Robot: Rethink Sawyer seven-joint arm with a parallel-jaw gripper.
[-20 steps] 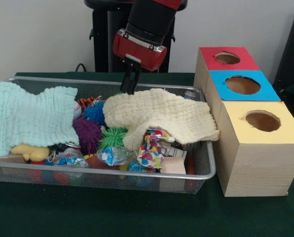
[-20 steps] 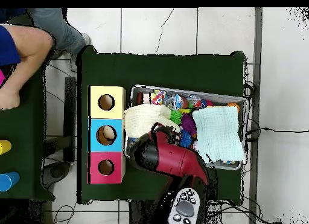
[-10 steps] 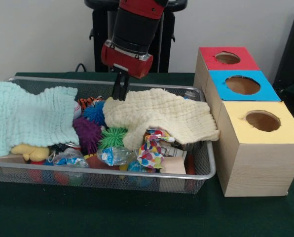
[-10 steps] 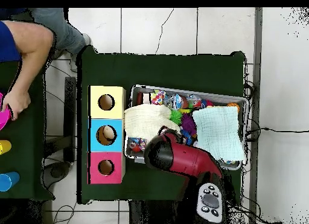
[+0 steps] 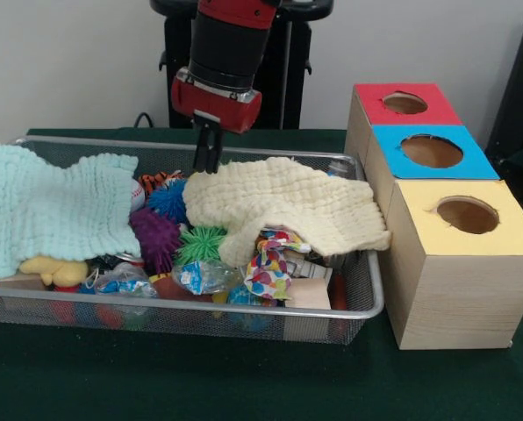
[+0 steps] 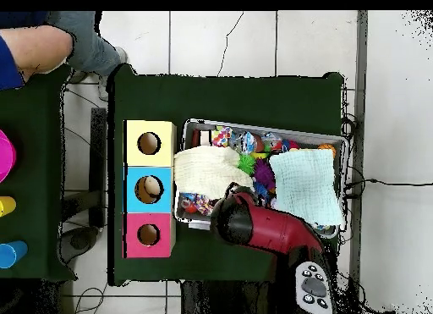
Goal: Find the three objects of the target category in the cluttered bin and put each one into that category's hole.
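Two cloths cover much of the wire bin (image 5: 367, 303): a cream cloth (image 5: 288, 203) just below and to the picture-right of the gripper (image 5: 207, 153), a pale green cloth (image 5: 55, 210) well off to picture-left. Gripper hangs over the cream cloth's far left corner, tips close to its edge; contact unclear. Fingers look drawn close together, nothing held, as far as the front view shows.

Target category is not stated, so the three task objects cannot be picked out. Visible candidates sit nearer the camera than the jaws: blue spiky ball (image 5: 167, 200), purple spiky ball (image 5: 154, 237), green spiky ball (image 5: 200, 243), crinkled wrappers (image 5: 273, 263). Likely more lies under both cloths.

Sorting box (image 5: 450, 289) with red, blue and yellow holes stands far to picture-right. Overhead, the arm (image 6: 262, 230) blocks the jaws entirely.
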